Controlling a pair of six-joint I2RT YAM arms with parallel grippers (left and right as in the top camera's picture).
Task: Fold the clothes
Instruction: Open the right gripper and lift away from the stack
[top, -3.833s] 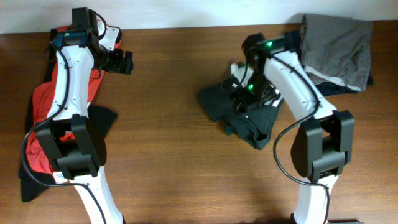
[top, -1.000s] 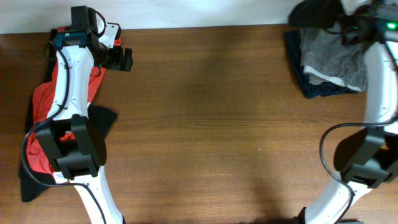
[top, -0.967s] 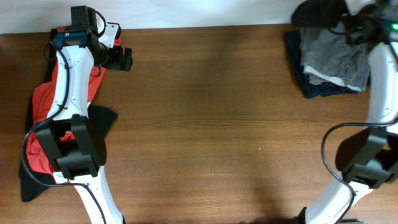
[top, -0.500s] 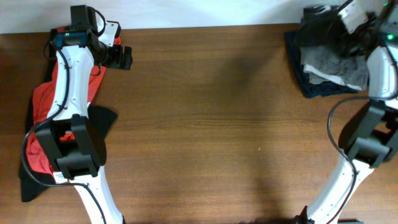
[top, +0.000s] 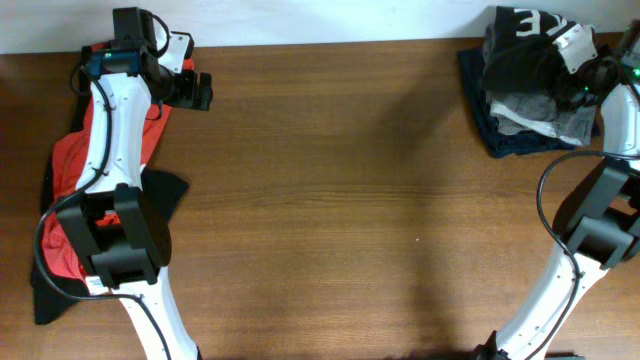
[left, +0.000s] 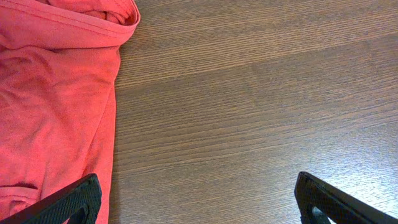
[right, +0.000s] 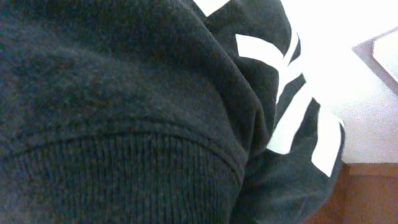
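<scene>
Brown wooden table (top: 330, 200) fills the overhead view, with clothes at both ends. At the far right stands a pile of three: a navy garment (top: 478, 95) at the bottom, a grey garment (top: 545, 108) on it, and a black T-shirt (top: 520, 40) with white block letters (top: 530, 16) bunched on top. The right gripper (top: 565, 62) is at that top shirt, but its jaws are hidden in the cloth. At the left, a red T-shirt (top: 70, 170) lies spread and rumpled under the left arm. One dark garment (top: 55, 290) pokes out beside and below it, and the left gripper (top: 195, 92) hangs over bare wood just beside the red cloth. The left wrist view shows that gripper (left: 199, 202) spread wide and holding nothing, with the red T-shirt (left: 56, 93) to one side. The right wrist view is filled by the black T-shirt (right: 124, 112) and its letters (right: 292, 93). No fingers show there, so I cannot tell whether they pinch it. By my reading, three pieces are stacked, the top one loosely. Two more wait unfolded at the left, so the job looks a little past halfway.
</scene>
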